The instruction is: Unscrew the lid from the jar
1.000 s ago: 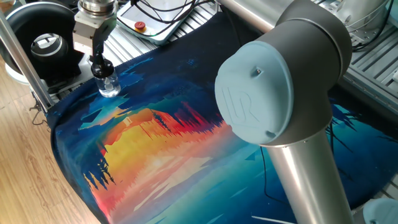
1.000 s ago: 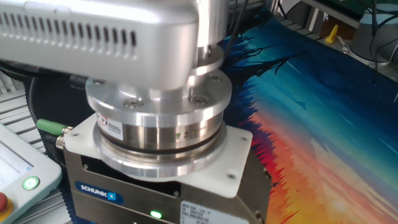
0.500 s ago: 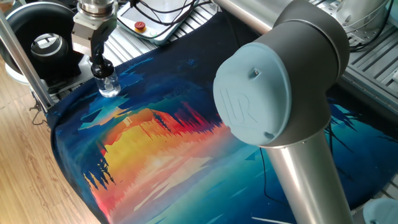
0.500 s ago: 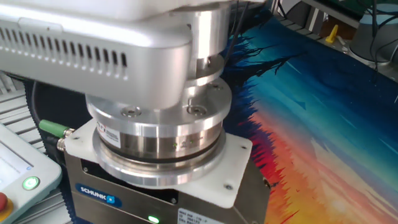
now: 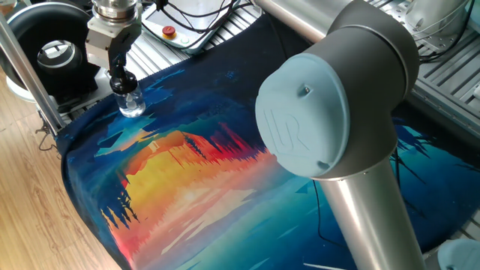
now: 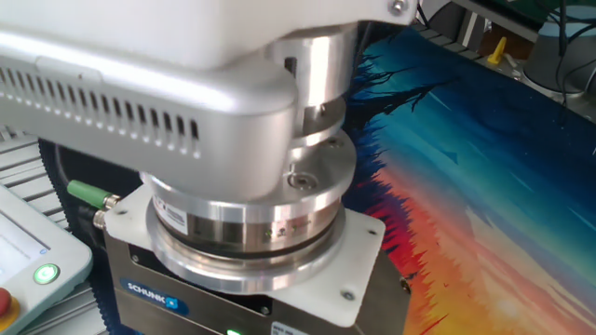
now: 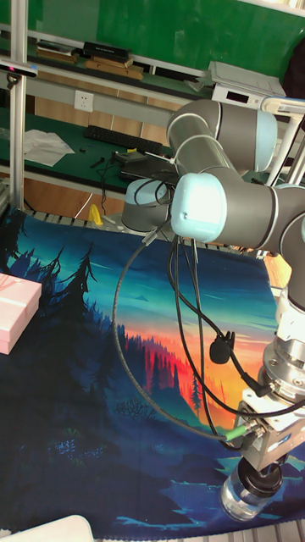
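Jaws clamped on the lid (image 5: 120, 79), so the gripper (image 5: 118, 75) should twist squarely about the neck without pressing down or tipping the jar (image 5: 130, 103). It's small, clear, squat glass with a black cap, upright near the edge of the painted mat (image 5: 195, 157) on the desk.

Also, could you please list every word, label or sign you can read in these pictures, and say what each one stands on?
"SCHUNK": blue label on the gripper body, in the other fixed view.
"UR": raised logo on the arm's pale blue joint cap.
White sticker beside the SCHUNK label: print too small to read.
Sticker on the silver flange: unreadable.
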You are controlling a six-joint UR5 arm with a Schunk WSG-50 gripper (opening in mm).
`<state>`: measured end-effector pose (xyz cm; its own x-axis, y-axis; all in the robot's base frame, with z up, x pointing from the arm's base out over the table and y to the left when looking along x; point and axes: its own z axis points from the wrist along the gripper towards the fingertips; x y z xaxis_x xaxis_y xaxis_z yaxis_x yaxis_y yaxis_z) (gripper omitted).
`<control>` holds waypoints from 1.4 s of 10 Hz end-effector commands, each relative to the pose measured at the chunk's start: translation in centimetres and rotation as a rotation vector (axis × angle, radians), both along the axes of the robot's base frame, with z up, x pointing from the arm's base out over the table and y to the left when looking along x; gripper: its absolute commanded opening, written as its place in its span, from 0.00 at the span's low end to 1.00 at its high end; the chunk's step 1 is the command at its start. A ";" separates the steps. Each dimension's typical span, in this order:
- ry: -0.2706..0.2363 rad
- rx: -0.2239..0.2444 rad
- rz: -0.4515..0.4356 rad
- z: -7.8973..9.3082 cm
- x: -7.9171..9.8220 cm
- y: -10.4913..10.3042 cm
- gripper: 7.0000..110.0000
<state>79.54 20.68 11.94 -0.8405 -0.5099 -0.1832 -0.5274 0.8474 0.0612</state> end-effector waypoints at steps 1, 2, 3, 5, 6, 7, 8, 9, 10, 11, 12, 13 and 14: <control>0.005 -0.005 -0.018 0.1 -0.1 0.2 0.15; 0.002 -0.005 -0.022 0.1 0.0 0.3 0.15; 0.002 -0.005 -0.020 0.1 0.0 0.3 0.15; 0.000 -0.008 0.003 0.1 -0.1 0.4 0.15; 0.000 -0.017 0.024 0.1 -0.1 0.2 0.15; -0.004 -0.024 0.047 0.1 -0.1 0.1 0.15; -0.005 -0.019 0.063 0.1 -0.1 0.3 0.15; -0.007 -0.027 0.092 0.1 -0.2 0.2 0.15; -0.010 -0.037 0.124 0.0 -0.2 0.1 0.15; -0.009 -0.048 0.157 0.0 -0.3 -0.2 0.15; -0.008 -0.054 0.189 -0.1 -0.3 -0.2 0.15; -0.013 -0.066 0.244 -0.1 -0.3 -0.4 0.15; -0.010 -0.069 0.279 -0.1 -0.4 -0.3 0.15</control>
<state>79.28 20.37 11.74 -0.7265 -0.6699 -0.1534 -0.6785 0.7346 0.0051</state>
